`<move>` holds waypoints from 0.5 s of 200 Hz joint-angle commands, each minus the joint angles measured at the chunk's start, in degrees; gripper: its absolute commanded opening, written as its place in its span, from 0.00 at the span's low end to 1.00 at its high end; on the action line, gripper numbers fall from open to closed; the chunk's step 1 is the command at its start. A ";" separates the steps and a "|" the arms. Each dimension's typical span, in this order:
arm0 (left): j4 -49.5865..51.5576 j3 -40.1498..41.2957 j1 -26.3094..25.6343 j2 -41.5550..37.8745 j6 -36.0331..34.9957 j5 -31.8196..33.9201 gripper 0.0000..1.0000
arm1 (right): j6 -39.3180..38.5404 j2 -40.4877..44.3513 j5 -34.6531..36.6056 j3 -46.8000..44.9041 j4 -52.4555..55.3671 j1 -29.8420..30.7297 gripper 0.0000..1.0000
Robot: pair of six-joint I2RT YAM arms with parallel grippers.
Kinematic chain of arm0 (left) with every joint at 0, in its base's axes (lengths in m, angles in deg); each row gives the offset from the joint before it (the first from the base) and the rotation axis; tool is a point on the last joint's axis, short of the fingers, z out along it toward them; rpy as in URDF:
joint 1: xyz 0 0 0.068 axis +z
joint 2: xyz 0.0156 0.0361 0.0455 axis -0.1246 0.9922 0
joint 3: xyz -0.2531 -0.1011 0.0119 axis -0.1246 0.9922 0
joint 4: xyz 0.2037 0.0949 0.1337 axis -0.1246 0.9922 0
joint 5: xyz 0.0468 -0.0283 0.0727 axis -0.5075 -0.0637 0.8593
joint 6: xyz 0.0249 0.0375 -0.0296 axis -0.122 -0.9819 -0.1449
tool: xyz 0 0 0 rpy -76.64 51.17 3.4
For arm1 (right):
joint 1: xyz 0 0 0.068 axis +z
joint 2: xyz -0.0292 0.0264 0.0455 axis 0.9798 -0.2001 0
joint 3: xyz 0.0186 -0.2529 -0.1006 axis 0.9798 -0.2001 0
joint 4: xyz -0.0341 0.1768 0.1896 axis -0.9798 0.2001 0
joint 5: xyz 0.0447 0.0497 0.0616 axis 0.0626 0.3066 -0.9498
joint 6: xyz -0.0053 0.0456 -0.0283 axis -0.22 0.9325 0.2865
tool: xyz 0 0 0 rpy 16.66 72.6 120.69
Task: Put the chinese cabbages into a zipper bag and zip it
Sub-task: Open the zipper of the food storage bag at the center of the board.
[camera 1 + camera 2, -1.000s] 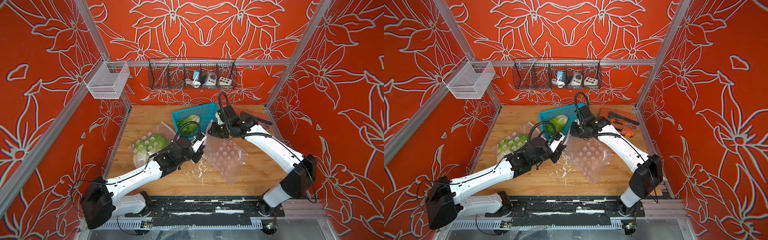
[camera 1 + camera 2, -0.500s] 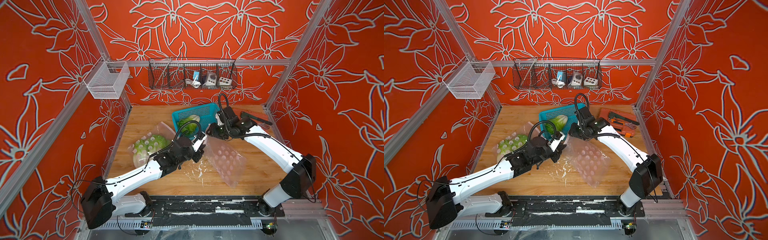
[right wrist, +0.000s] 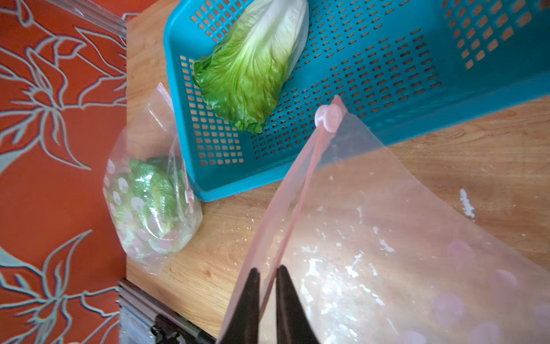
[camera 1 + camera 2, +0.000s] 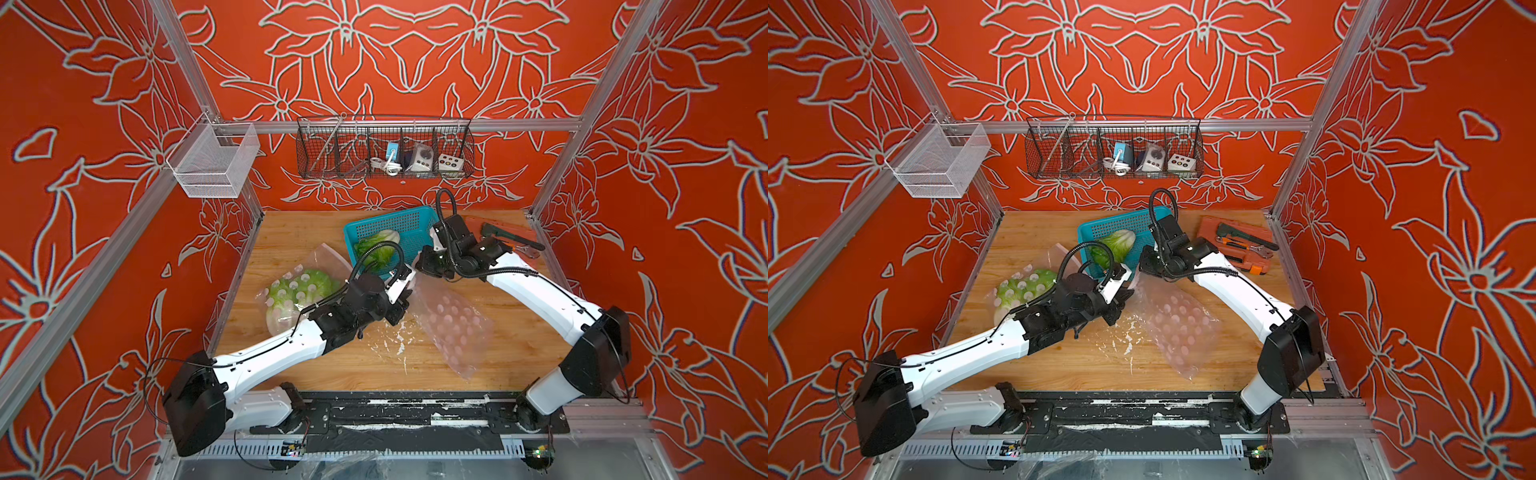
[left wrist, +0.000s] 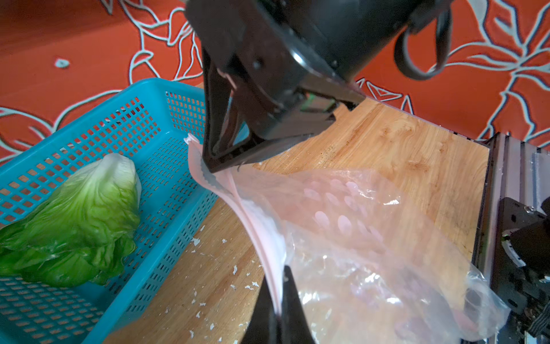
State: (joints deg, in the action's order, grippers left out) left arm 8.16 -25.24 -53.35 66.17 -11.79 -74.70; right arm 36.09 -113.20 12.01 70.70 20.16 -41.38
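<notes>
Both pincers are at the pink zip strip of one spotted zipper bag [image 4: 453, 328]. The left pincer [image 5: 278, 287] pinches the strip at one spot. The right pincer [image 3: 268, 286] is still closing on it farther along, toward the teal basket [image 4: 386, 216]. Between them the strip is lifted off the table [image 4: 291, 232], while the rest of the bag trails limp onto the wood. The pink slider [image 3: 329, 117] sits at the strip's end beyond the right pincer, by the basket's wall.

One chinese cabbage [image 4: 378, 249] lies on its side in the basket. More cabbage sits inside a second spotted bag [image 4: 299, 291], which lies on the table just beside the basket on the left arm's side (how many heads it holds I cannot tell through the plastic). An orange tool tray [image 4: 1233, 245] lies behind the right arm.
</notes>
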 commanded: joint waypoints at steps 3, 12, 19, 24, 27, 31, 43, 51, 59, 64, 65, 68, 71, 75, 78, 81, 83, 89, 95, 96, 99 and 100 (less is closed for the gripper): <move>0.12 -1.06 -0.39 0.03 -1.39 0.86 0.00 | 0.95 -0.57 -0.49 -0.82 -2.68 0.26 0.02; 0.47 -1.10 -0.41 -0.11 -1.39 1.14 0.00 | 0.98 -0.33 -0.67 -0.93 -3.49 0.26 0.00; 0.91 -1.12 -0.39 -0.27 -1.24 1.36 0.00 | 0.77 -0.03 -0.69 -0.91 -3.86 0.25 0.00; 1.35 -1.26 -0.39 -0.39 -1.07 1.68 0.01 | 0.29 0.20 -0.56 -0.76 -4.27 0.25 0.00; 1.61 -1.35 -0.39 -0.52 -0.86 1.88 0.02 | -0.10 0.45 -0.38 -0.80 -4.62 0.25 0.00; 2.03 -1.50 -0.39 -0.63 -0.59 2.36 0.03 | -0.57 0.95 -0.01 -0.88 -5.32 0.27 0.00; 3.49 -1.82 -0.24 -1.43 0.48 3.21 0.12 | -2.48 2.75 1.50 -1.76 -8.09 0.36 0.00; 4.53 -1.97 0.35 -2.26 1.60 2.28 0.23 | -3.84 3.85 2.21 -2.23 -9.65 0.36 0.00; 5.69 -2.16 1.31 -3.15 3.21 0.50 0.34 | -5.36 4.80 3.00 -2.82 -10.66 0.51 0.00; 6.42 -2.29 2.23 -3.90 4.57 -1.20 0.40 | -6.34 5.30 3.38 -3.20 -11.46 0.61 0.00; 6.53 -2.33 2.50 -4.03 4.84 -1.61 0.41 | -6.59 5.38 3.41 -3.38 -11.60 0.66 0.00; 6.96 -2.47 3.25 -4.51 5.84 -3.00 0.43 | -7.15 5.72 3.63 -3.83 -12.29 0.75 0.00; 7.26 -2.53 4.04 -4.95 6.87 -4.41 0.45 | -7.80 6.01 3.74 -4.43 -13.17 0.86 0.00; 7.47 -2.62 5.42 -5.62 8.32 -6.89 0.47 | -8.68 6.54 3.83 -5.30 -14.44 1.03 0.00; 7.45 -2.63 6.70 -6.04 9.51 -9.01 0.48 | -9.41 6.83 3.88 -5.91 -15.51 1.18 0.00; 7.36 -2.63 8.05 -6.51 10.72 -11.23 0.49 | -10.16 7.17 3.96 -6.60 -16.52 1.36 0.00; 7.13 -2.54 8.80 -6.89 11.74 -12.54 0.49 | -10.62 7.38 4.10 -7.04 -17.23 1.51 0.00; 6.28 -2.41 11.71 -7.74 14.39 -17.48 0.51 | -12.05 7.99 4.75 -8.61 -19.05 1.92 0.00; 4.98 -2.20 14.23 -8.37 17.43 -21.97 0.52 | -13.56 8.60 5.16 -10.03 -21.10 2.43 0.00; 4.76 -2.20 14.74 -8.46 17.82 -22.85 0.52 | -13.81 8.70 5.22 -10.35 -21.48 2.54 0.00; 4.10 -2.11 15.80 -8.66 19.25 -24.67 0.52 | -14.63 9.04 5.28 -11.04 -22.63 2.75 0.00; 3.88 -2.06 16.23 -8.69 19.65 -25.47 0.52 | -14.83 9.14 5.37 -11.34 -22.90 2.83 0.00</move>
State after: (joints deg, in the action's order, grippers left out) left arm 14.13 -25.42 -44.94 61.04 -3.53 -83.22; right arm 28.72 -107.04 14.37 63.86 7.00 -40.46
